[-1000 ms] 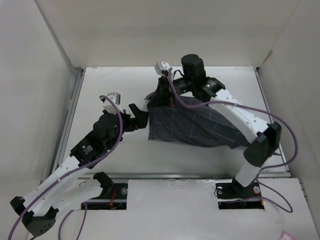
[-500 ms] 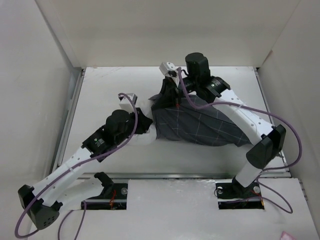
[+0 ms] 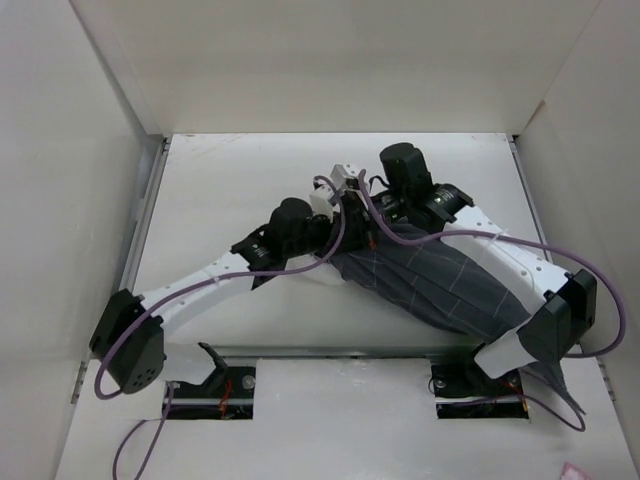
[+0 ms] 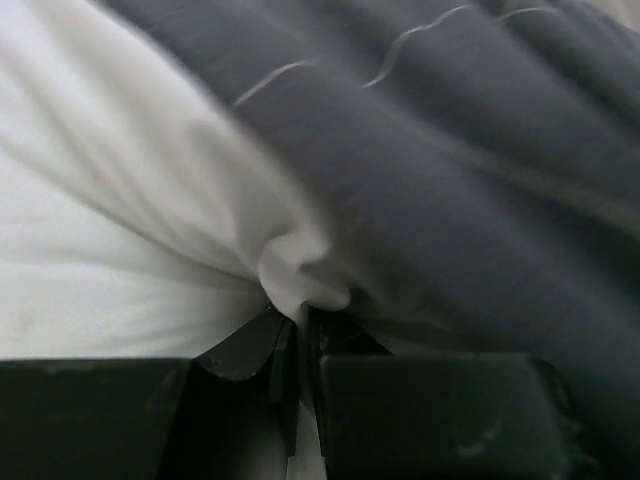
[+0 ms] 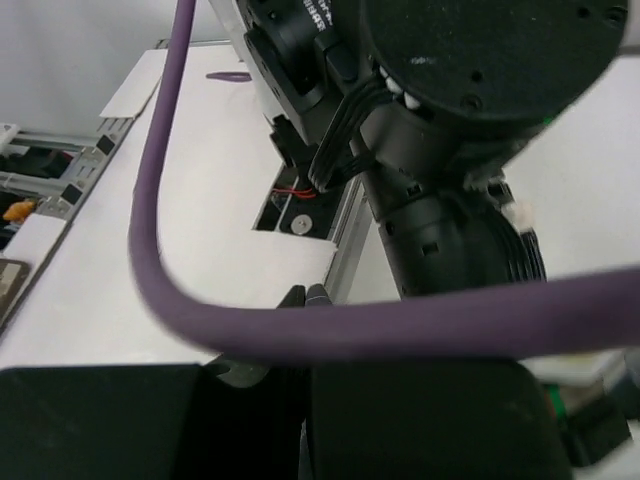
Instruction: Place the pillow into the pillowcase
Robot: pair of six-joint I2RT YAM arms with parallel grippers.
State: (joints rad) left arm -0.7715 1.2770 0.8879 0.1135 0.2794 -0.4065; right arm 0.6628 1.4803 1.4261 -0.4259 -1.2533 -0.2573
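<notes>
Left jaws pinching pillow [image 4: 140, 230] fold beside pillowcase [image 4: 470, 200], wrist view only, right jaws together

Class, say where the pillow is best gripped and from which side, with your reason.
Grip the pillow at its exposed white end, just outside the pillowcase mouth, coming from the open side. Only that end shows, and its soft cover bunches into a fold that shut fingers can pinch, as the left gripper does.
</notes>
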